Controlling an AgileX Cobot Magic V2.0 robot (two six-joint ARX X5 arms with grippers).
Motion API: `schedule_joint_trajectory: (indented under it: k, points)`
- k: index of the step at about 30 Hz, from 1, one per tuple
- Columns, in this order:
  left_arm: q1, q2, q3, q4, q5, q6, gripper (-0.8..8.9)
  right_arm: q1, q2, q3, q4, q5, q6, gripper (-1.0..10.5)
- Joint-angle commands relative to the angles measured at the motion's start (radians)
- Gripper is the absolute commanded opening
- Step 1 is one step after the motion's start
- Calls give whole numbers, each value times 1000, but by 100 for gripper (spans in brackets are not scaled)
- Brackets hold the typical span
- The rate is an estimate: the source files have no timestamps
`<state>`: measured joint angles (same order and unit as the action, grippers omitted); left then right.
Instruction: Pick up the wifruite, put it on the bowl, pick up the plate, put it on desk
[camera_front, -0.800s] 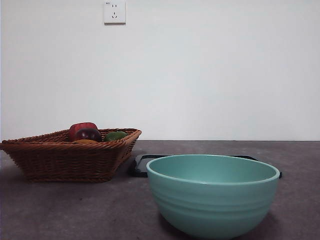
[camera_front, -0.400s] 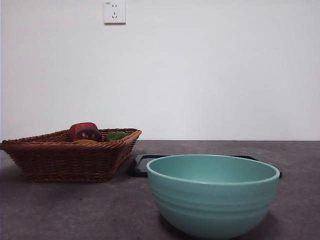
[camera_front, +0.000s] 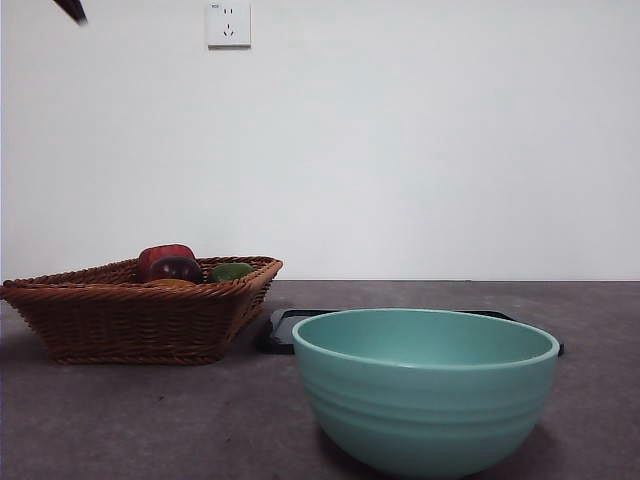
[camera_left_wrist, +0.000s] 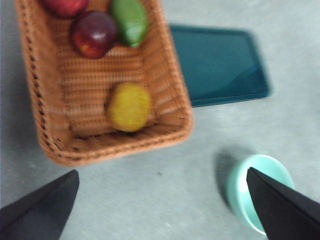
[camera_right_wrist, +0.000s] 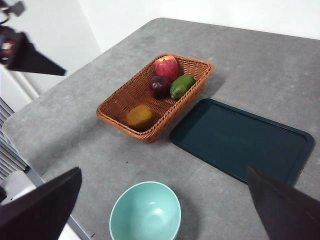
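Note:
The wifruite (camera_left_wrist: 129, 106) is an orange-brown fruit lying alone at one end of a wicker basket (camera_left_wrist: 181, 107). It also shows in the right wrist view (camera_right_wrist: 140, 117). My left gripper (camera_left_wrist: 161, 172) is open and empty, high above the desk beside that end of the basket. It shows as a black tip (camera_front: 72, 10) at the front view's top left. The mint-green bowl (camera_front: 425, 400) stands empty on the desk (camera_front: 150, 420). The plate, a dark teal tray (camera_right_wrist: 240, 140), lies flat next to the basket. My right gripper (camera_right_wrist: 164, 170) is open and empty, high above the table.
In the basket (camera_right_wrist: 125, 127) a red apple (camera_right_wrist: 167, 65), a dark red fruit (camera_right_wrist: 160, 85) and a green fruit (camera_right_wrist: 181, 86) lie at the end away from the wifruite. The table's edge (camera_right_wrist: 45, 165) runs past the bowl (camera_right_wrist: 145, 212).
A black gripper tip has come into the top left corner of the front view. The basket, bowl and tray have not moved.

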<state>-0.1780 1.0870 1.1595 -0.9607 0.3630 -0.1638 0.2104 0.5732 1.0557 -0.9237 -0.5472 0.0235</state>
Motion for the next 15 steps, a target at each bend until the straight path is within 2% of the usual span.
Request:
schedule_joint_trajectory:
  k: [1,10,15]
  points:
    - [-28,105,65,11,-46,27,593,4,6,15,7,-2,-5,552]
    - [-164,391,185,18,-256,82,593,4,6,15,7,-2,-5,552]
    - [-220,529,193,68,-293,114,593,4,6,15,7,-2,-5,551]
